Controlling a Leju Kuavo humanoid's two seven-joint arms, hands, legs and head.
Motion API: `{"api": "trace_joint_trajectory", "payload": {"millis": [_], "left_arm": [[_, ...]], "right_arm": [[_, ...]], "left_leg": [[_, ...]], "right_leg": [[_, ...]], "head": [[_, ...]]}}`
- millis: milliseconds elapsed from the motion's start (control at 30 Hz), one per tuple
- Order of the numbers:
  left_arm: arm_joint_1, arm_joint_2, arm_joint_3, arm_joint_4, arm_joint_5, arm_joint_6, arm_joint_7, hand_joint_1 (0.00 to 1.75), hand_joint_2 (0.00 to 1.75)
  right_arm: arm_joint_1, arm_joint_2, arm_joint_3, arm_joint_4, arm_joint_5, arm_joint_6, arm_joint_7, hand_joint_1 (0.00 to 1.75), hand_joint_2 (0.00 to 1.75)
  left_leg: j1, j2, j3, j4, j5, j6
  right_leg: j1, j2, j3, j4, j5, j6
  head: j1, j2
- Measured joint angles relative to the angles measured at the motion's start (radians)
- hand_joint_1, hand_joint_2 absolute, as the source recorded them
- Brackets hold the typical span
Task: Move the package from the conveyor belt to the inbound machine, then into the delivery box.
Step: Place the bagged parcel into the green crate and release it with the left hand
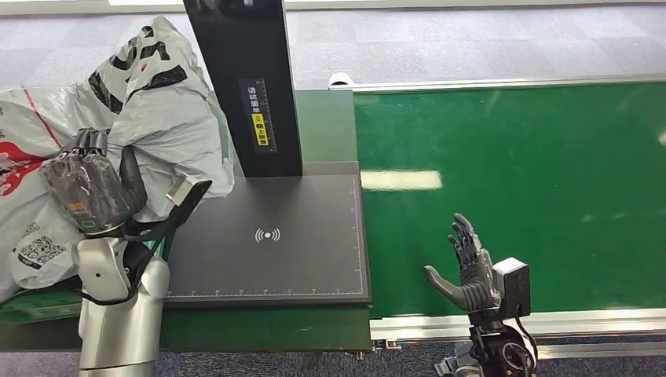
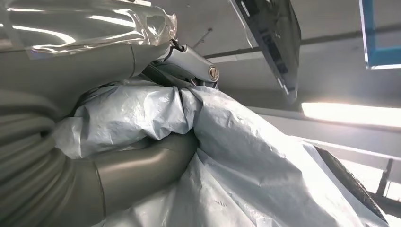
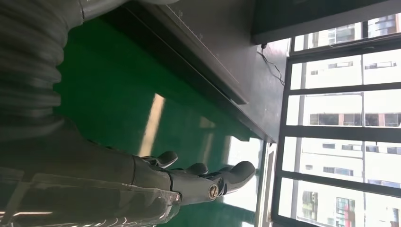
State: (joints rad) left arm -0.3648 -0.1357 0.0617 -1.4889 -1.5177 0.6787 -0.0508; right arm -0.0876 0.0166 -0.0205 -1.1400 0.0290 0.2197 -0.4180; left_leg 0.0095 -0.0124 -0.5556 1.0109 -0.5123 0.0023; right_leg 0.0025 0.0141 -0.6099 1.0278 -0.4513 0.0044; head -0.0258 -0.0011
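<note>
The left hand has its fingers closed into the grey package, held beside the inbound machine above the delivery box (already holding other bags). The slack plastic could slip or snag on release. The right hand hovers with fingers spread and empty over the conveyor belt.

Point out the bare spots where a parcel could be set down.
The green conveyor belt is bare around the open right hand. The scanner plate is bare below its black post. Left is crowded: the left hand grips the grey package.
</note>
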Motion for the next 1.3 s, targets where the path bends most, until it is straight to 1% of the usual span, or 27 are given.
{"api": "trace_joint_trajectory", "payload": {"millis": [67,133,267,333,400,467,567,733,800,867,967,1067,1167,1300], "left_arm": [[-0.025,0.032,-0.006,0.048,0.000,-0.022,0.048,1.75,1.75],[-0.060,0.063,-0.013,0.106,0.000,-0.072,0.104,1.75,1.75],[-0.173,0.122,-0.011,0.278,0.000,-0.199,0.205,1.75,1.75],[-0.234,0.148,-0.003,0.375,0.000,-0.244,0.257,1.75,1.75],[-0.285,0.168,0.005,0.465,0.001,-0.263,0.284,1.75,1.75],[-0.320,0.184,0.010,0.532,0.001,-0.265,0.291,1.75,1.75],[-0.345,0.196,0.011,0.592,0.001,-0.265,0.293,1.75,1.75],[-0.366,0.203,0.012,0.643,0.002,-0.272,0.302,1.75,1.75],[-0.380,0.208,0.014,0.669,0.003,-0.298,0.331,1.75,1.75],[-0.413,0.220,0.025,0.727,0.011,-0.333,0.371,1.75,1.75],[-0.481,0.254,0.053,0.853,0.035,-0.394,0.424,1.75,1.75],[-0.528,0.294,0.092,0.964,0.071,-0.449,0.470,1.75,1.75],[-0.546,0.332,0.138,1.043,0.105,-0.487,0.502,1.75,1.75],[-0.542,0.377,0.183,1.111,0.108,-0.533,0.565,1.75,1.75]], "right_arm": [[-0.001,-0.001,-0.004,0.002,0.002,0.000,0.000,0.00,1.75],[0.000,-0.001,-0.009,0.002,0.006,-0.001,0.000,0.00,1.75],[0.004,0.000,-0.022,0.002,0.013,-0.003,0.000,0.00,1.75],[0.007,-0.001,-0.028,0.002,0.017,-0.002,0.000,0.00,1.75],[0.008,-0.001,-0.034,0.003,0.020,-0.002,0.000,0.00,1.75],[0.007,-0.001,-0.038,0.004,0.021,-0.002,0.000,0.00,1.75],[0.007,-0.002,-0.039,0.004,0.021,-0.001,0.000,0.00,1.75],[0.007,-0.002,-0.040,0.005,0.022,-0.002,0.000,0.00,1.75],[0.005,-0.002,-0.040,0.007,0.023,-0.002,0.000,0.00,1.75],[-0.004,-0.003,-0.040,0.014,0.025,-0.006,0.000,0.00,1.75],[-0.029,-0.004,-0.040,0.037,0.027,-0.012,0.000,0.00,1.75],[-0.052,-0.004,-0.039,0.061,0.027,-0.014,0.000,0.00,1.75],[-0.060,-0.004,-0.036,0.074,0.026,-0.016,0.000,0.00,1.75],[-0.062,-0.004,-0.031,0.083,0.022,-0.016,0.004,0.00,1.75]], "left_leg": [[0.000,0.000,0.000,0.000,0.000,0.000],[0.000,0.000,0.000,0.000,0.000,0.000],[0.000,0.000,-0.001,0.000,0.000,0.000],[0.000,0.000,-0.001,0.000,0.000,0.000],[0.000,0.001,0.000,0.000,0.000,0.000],[0.000,0.001,0.000,0.000,0.000,0.000],[0.000,0.001,-0.001,0.000,0.000,0.000],[0.000,0.001,-0.002,0.000,0.000,0.000],[0.000,0.001,-0.002,0.000,0.000,0.000],[0.000,0.001,-0.002,0.000,0.000,0.000],[0.000,0.002,-0.001,0.000,0.001,-0.001],[0.000,0.003,-0.001,0.000,0.001,-0.001],[0.000,0.003,0.000,-0.002,0.001,-0.001],[0.000,0.004,0.000,-0.002,0.001,-0.002]], "right_leg": [[0.000,0.000,0.000,0.000,0.000,0.000],[0.000,0.000,-0.001,0.000,0.000,0.000],[0.000,0.000,-0.001,0.000,0.000,0.000],[0.000,0.000,-0.001,0.000,0.000,0.000],[0.000,0.001,-0.001,0.000,0.001,-0.001],[0.000,0.001,-0.001,0.000,0.001,-0.001],[0.000,0.001,-0.001,0.000,0.001,-0.001],[0.000,0.001,-0.002,0.000,0.001,-0.001],[0.000,0.001,-0.002,0.000,0.001,-0.001],[0.000,0.001,-0.002,0.000,0.001,-0.001],[0.000,0.002,-0.002,0.001,0.002,-0.002],[0.000,0.003,-0.002,0.001,0.002,-0.002],[0.000,0.004,-0.002,0.002,0.001,-0.002],[0.000,0.004,-0.002,0.002,0.001,-0.002]], "head": [[0.000,0.000],[0.000,0.000],[0.000,0.000],[0.000,0.000],[0.000,0.000],[0.000,0.000],[0.000,0.000],[0.000,0.000],[0.000,0.000],[0.000,0.000],[0.000,0.000],[0.000,0.000],[0.000,0.000],[0.000,0.000]]}}
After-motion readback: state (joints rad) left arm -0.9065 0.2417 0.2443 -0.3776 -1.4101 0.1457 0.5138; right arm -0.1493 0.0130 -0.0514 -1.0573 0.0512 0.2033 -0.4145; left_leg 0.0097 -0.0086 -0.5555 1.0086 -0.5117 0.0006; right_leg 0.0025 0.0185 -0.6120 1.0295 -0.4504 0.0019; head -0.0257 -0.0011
